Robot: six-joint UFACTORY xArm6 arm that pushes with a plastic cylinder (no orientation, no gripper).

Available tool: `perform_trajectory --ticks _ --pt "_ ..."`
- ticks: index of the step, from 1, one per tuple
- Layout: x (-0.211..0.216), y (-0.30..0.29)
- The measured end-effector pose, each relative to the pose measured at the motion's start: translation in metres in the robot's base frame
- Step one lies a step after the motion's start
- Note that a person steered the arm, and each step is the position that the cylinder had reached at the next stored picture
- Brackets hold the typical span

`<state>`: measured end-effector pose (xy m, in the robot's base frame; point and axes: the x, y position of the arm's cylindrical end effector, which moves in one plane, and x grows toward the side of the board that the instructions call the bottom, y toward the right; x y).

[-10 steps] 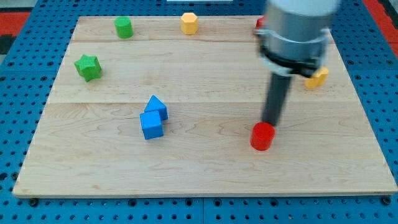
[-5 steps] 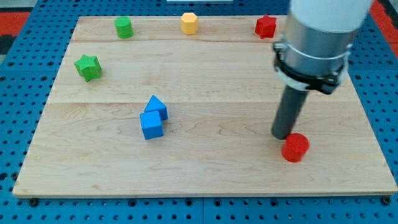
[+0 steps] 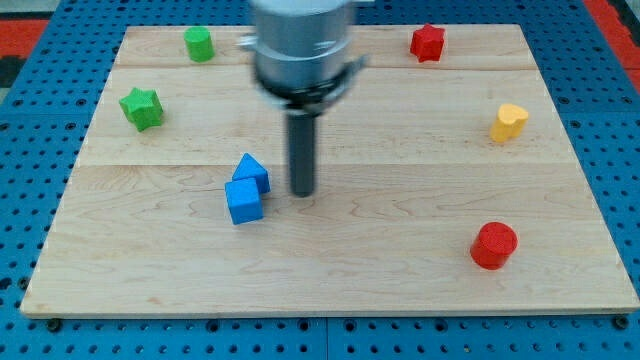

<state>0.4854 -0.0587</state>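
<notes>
My tip (image 3: 301, 193), a bare rod holding nothing, has swung left off the red cylinder (image 3: 494, 245), now left near-right. It stands just right of the touching blue blocks (image 3: 246, 188).

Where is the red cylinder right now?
The red cylinder sits alone near the view's bottom right of the board, below the yellow block and far to the right of my tip.

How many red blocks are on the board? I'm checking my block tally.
2. A red star-shaped block sits at the view's top right edge; a red cylinder block sits at the view's lower right. The arm's body hides no other near the view's top. My tip is far from both.
</notes>
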Motion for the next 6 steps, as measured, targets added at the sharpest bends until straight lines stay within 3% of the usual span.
perform_trajectory --ticks 1,3,5,6 --pt "0.009 -0.083" --pt "0.025 -0.091" --pt "0.041 -0.166" --pt "-0.007 -0.163"
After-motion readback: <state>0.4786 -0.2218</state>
